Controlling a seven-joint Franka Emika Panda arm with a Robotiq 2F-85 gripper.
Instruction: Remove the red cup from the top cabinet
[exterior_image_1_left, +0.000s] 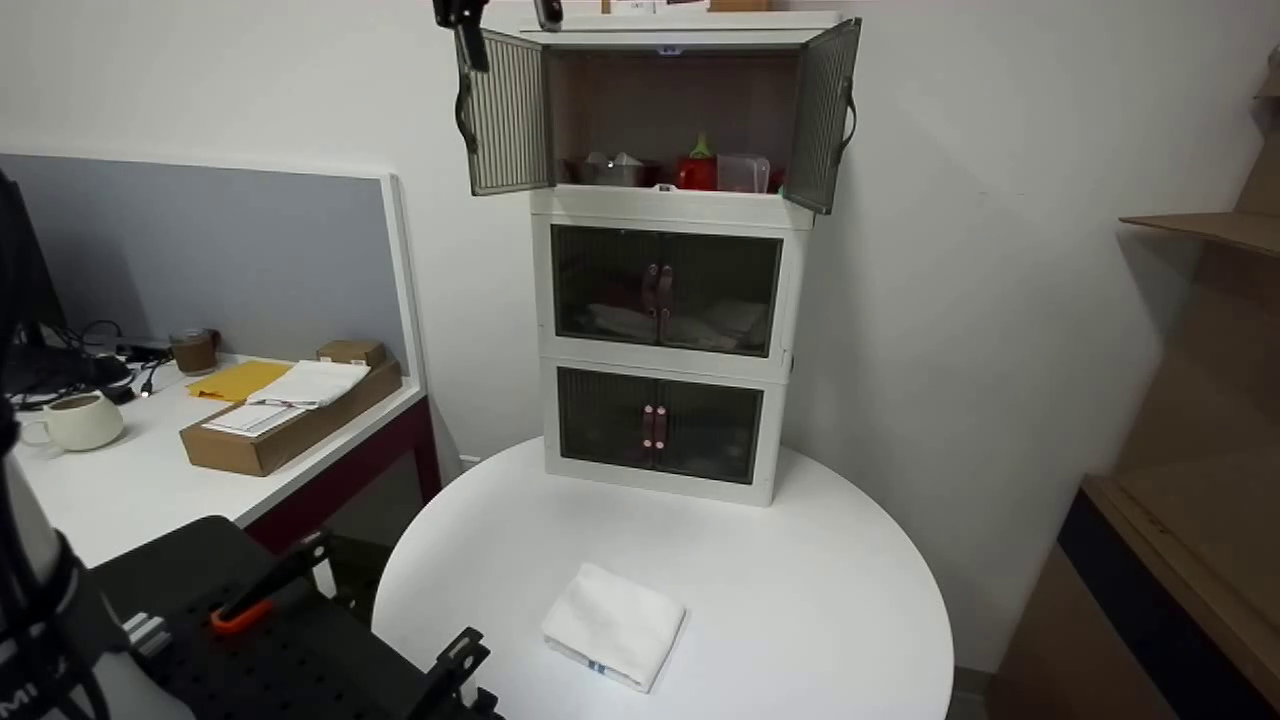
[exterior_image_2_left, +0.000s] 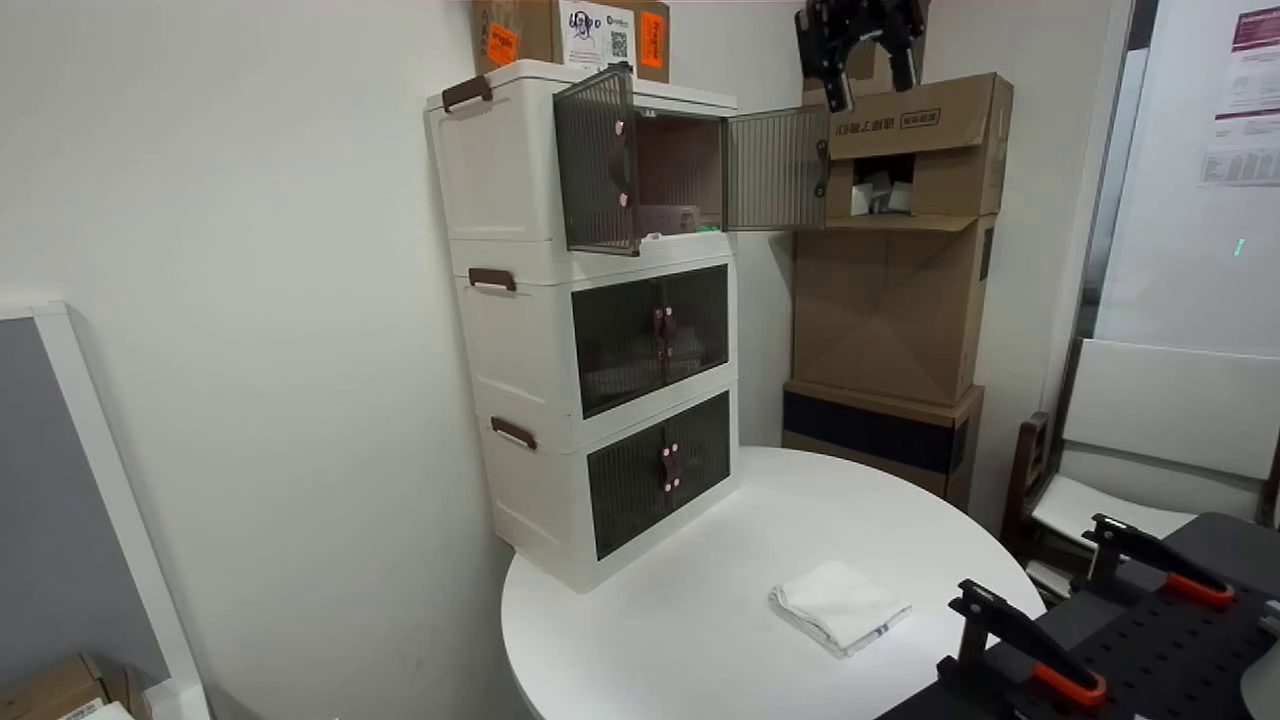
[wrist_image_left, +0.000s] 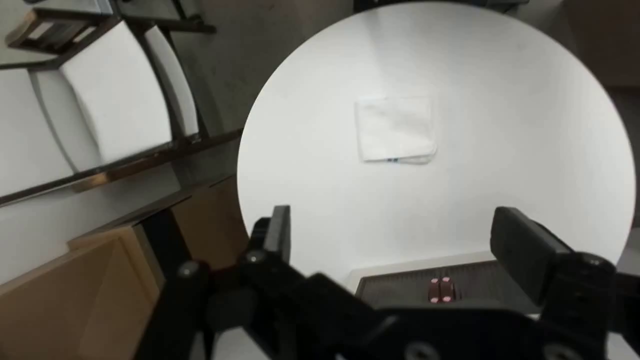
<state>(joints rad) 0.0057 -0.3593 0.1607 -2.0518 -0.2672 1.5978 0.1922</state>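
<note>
In an exterior view, holding gripper (exterior_image_1_left: 514, 47) with fingers apart, ten o'clock of red cup (exterior_image_1_left: 698, 173); expecting lightness, stiffness, slickness; favouring nine-o'clock side, opposite see-through box (exterior_image_1_left: 743, 172).

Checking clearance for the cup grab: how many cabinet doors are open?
2, both on the top cabinet: the left door and the right door, in both exterior views. The four lower doors are shut; none hidden.

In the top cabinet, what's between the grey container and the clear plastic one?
The red cup, with something green showing above it, plus an indistinct dark shape beside the grey container, seen in an exterior view.
</note>
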